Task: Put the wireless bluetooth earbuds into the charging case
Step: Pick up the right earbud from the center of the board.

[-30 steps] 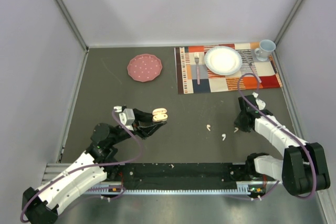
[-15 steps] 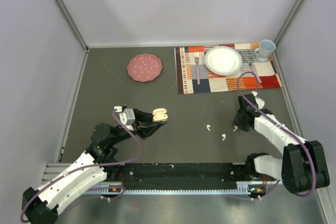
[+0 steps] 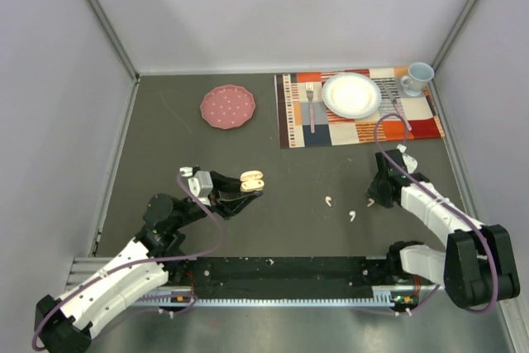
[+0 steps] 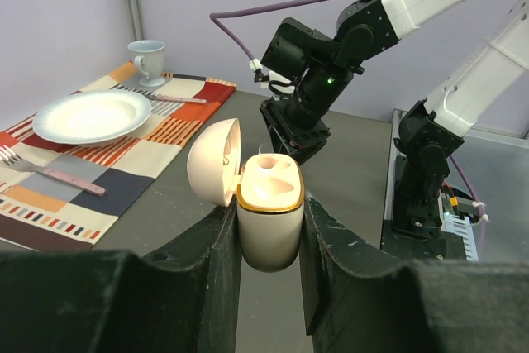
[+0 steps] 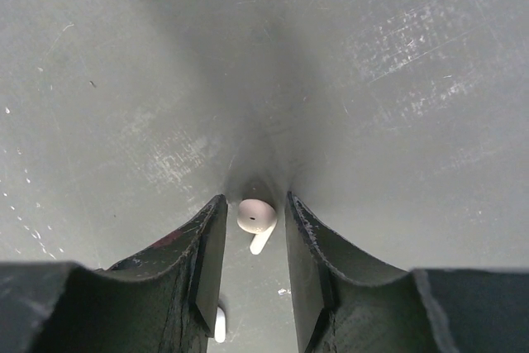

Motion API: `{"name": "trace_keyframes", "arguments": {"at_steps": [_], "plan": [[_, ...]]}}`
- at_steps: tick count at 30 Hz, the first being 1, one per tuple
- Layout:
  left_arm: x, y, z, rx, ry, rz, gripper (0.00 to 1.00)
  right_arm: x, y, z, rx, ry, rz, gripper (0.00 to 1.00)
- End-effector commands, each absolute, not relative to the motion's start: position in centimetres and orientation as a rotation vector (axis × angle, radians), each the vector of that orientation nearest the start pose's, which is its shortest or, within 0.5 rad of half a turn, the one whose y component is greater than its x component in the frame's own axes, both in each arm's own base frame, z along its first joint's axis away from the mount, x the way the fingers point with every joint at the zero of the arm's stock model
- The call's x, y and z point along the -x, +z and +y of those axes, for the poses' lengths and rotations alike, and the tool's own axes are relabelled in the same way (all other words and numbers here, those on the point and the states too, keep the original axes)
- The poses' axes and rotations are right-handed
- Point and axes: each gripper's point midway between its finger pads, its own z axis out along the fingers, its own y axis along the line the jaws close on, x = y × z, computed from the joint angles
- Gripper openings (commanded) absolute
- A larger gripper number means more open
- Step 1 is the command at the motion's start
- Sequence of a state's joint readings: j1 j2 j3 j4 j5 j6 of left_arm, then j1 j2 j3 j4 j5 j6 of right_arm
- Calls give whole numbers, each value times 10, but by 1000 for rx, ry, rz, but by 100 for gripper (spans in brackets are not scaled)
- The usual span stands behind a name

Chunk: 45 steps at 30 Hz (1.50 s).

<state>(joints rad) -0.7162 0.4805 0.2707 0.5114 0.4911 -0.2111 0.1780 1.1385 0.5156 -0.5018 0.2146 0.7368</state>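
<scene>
left hand (image 4: 269, 214) clamped on the cream egg-shaped plastic charging case with gold rim (image 4: 269, 192), lid hinged open. Task barely started, nothing seated.
Case sits upright in the grip above the dark grey worktop (image 3: 289, 163), left of centre; both wells look empty in the left wrist view. right hand (image 5: 254, 201) is down at the worktop, well apart from the case, fingers slightly parted and straddling one tiny white comma-shaped plastic earbud (image 5: 256, 216). There's a thin gap on each side, so I judge it not gripped. second earbud (image 3: 328, 201) and third earbud (image 3: 352, 216) lie loose between the two hands; fourth not made out. Left to do: pick each one, carry it over, seat it, probably close the lid. No brand, label or readable writing on case or earbuds.
</scene>
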Motion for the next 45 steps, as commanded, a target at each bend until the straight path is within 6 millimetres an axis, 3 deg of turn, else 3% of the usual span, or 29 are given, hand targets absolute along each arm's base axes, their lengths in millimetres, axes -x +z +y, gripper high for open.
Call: {"name": "trace_keyframes", "arguments": {"at_steps": [1, 36, 45], "plan": [[-138, 278, -242, -758, -1099, 1129, 0, -216, 17, 26, -822, -5, 2527, 34], [-140, 271, -245, -765, -1108, 1158, 0, -217, 9, 34, -761, -29, 2579, 29], [-140, 269, -245, -764, -1104, 1162, 0, -217, 10, 36, -736, -33, 2584, 23]]}}
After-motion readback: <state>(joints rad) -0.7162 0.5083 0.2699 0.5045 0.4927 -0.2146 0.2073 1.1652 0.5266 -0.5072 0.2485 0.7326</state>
